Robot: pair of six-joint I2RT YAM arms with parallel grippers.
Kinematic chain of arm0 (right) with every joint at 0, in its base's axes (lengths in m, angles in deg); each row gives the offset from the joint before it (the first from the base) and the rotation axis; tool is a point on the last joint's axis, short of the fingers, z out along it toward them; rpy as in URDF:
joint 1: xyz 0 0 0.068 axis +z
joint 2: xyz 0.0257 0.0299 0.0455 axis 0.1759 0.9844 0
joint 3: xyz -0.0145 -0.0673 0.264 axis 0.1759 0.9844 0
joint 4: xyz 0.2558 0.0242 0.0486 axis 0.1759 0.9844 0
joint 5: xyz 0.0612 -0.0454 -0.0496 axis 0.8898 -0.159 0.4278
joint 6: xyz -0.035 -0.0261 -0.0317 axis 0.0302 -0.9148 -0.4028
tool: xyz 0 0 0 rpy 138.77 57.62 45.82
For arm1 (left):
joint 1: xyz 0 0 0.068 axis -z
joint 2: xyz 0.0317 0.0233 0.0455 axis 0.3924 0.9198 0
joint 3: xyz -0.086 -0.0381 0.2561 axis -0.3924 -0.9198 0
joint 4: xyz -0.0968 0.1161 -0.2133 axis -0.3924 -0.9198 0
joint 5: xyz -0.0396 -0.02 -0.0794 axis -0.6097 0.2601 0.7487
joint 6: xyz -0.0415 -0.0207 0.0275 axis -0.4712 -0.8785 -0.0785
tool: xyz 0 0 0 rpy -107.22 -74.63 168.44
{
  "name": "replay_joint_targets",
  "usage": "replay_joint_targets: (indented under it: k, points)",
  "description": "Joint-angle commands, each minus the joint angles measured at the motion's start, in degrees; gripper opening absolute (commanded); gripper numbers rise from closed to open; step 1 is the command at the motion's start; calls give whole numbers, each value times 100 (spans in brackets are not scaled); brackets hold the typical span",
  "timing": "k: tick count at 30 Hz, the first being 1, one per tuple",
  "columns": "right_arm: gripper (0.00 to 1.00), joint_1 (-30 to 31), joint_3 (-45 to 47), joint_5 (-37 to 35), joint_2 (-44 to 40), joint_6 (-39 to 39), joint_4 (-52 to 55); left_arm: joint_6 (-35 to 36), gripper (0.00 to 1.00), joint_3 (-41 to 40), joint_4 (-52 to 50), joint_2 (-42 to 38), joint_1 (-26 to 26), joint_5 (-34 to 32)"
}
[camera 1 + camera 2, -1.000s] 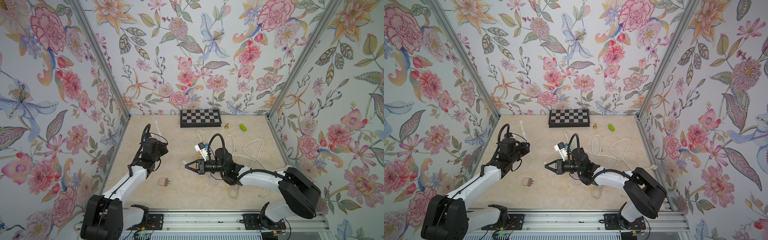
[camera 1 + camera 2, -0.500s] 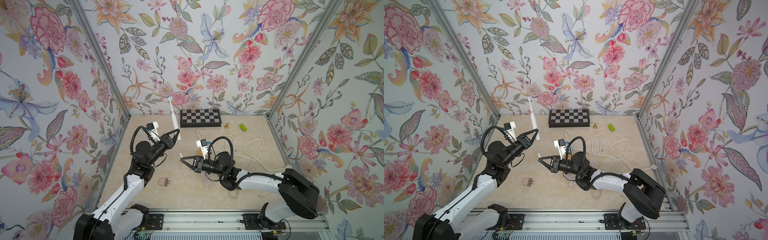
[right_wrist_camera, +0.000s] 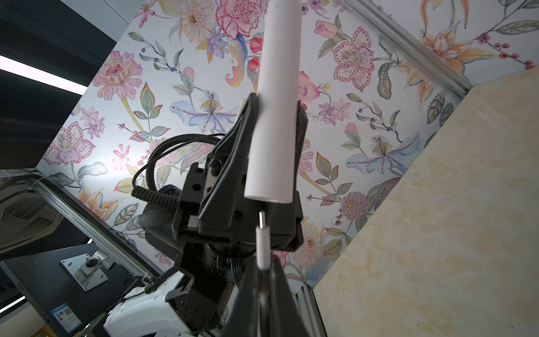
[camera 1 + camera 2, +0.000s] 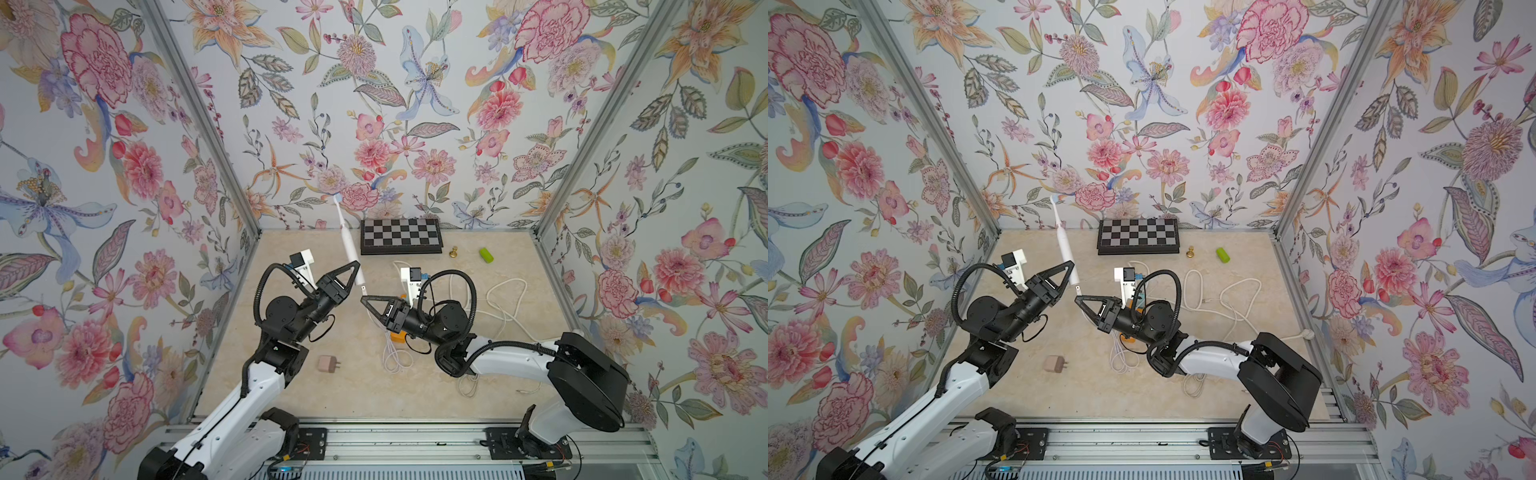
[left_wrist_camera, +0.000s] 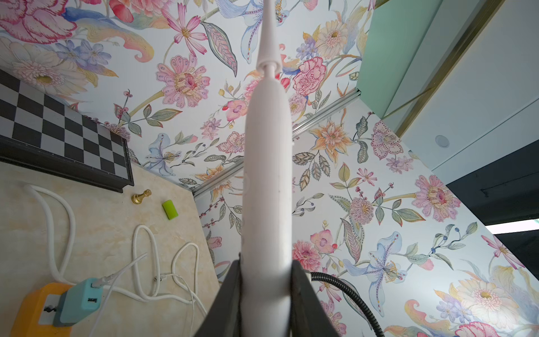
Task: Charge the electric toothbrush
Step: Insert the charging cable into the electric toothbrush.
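My left gripper (image 4: 355,269) (image 4: 1071,268) (image 5: 267,277) is shut on the lower handle of the white electric toothbrush (image 4: 348,245) (image 4: 1064,245) (image 5: 268,175). It holds the toothbrush off the table, brush head tilted up toward the back wall. My right gripper (image 4: 363,298) (image 4: 1079,296) (image 3: 262,271) is shut on the small white charging plug (image 4: 364,289) (image 3: 263,248). The plug's metal tip points at the toothbrush (image 3: 274,116) base with a small gap between them. Its thin white cable (image 4: 392,357) hangs down to loops on the table.
An orange power strip (image 5: 35,315) with a teal adapter (image 5: 80,300) lies under my right arm. A thick white cord (image 4: 503,299) loops beside it. A chessboard (image 4: 401,236), gold pawn (image 4: 454,252) and green piece (image 4: 486,254) lie by the back wall. A pink adapter (image 4: 328,364) lies near the front.
My left arm has lifted the toothbrush from low at the left up to the middle. My right gripper has moved left and up, bringing the plug under the toothbrush base.
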Motion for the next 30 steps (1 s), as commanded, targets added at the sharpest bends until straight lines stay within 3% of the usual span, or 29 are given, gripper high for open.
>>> replay_joint_targets:
  k: [1, 18, 30]
  points:
    - [0, 36, -236, -24, 192, 359, -807, -257, 0, -70, 375, -36, 79, -125]
    - [0, -22, -335, -43, 661, 1206, -2039, -345, 0, -185, 894, 140, 187, -126]
    - [0, -93, -434, -114, 870, 1545, -2064, -765, 0, -161, 1290, 244, 379, -69]
